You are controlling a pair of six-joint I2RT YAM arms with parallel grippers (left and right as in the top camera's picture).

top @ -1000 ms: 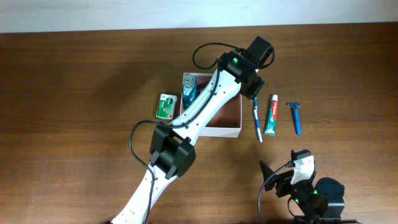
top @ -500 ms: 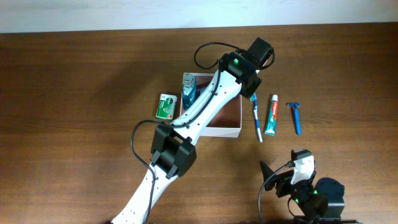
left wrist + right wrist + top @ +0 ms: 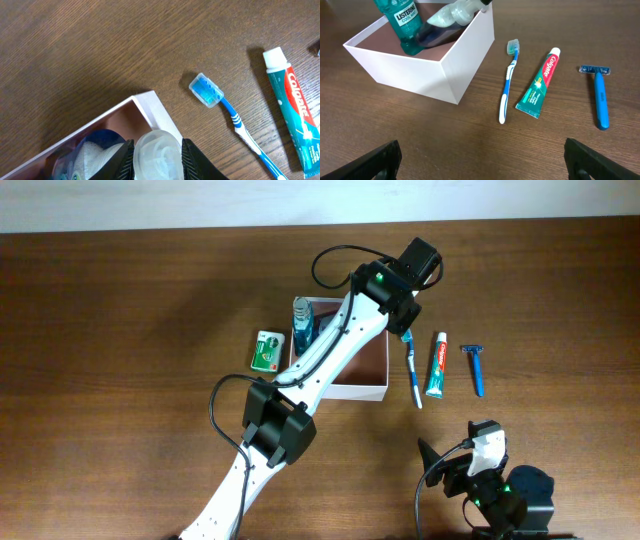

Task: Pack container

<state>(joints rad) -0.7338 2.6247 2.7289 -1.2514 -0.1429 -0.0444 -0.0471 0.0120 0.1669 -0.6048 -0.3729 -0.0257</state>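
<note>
The container [image 3: 368, 388] is a white box with a pinkish-brown inside [image 3: 427, 67], standing mid-table. Inside it stands a teal mouthwash bottle [image 3: 402, 22], and a dark blue bottle [image 3: 437, 32] with a clear cap [image 3: 157, 157] leans on the wall beside it. My left gripper [image 3: 157, 161] reaches over the container's far right corner. Its jaws press the clear cap from both sides. My right gripper [image 3: 480, 160] is wide open over bare wood near the front edge, holding nothing.
A blue toothbrush [image 3: 412, 375], a toothpaste tube [image 3: 437, 365] and a blue razor [image 3: 476, 368] lie in a row right of the container. A green packet [image 3: 265, 350] lies to its left. The left arm [image 3: 300, 390] crosses over the container.
The left jaws have closed in onto the clear cap. The arm has hardly moved, and the right arm is still.
</note>
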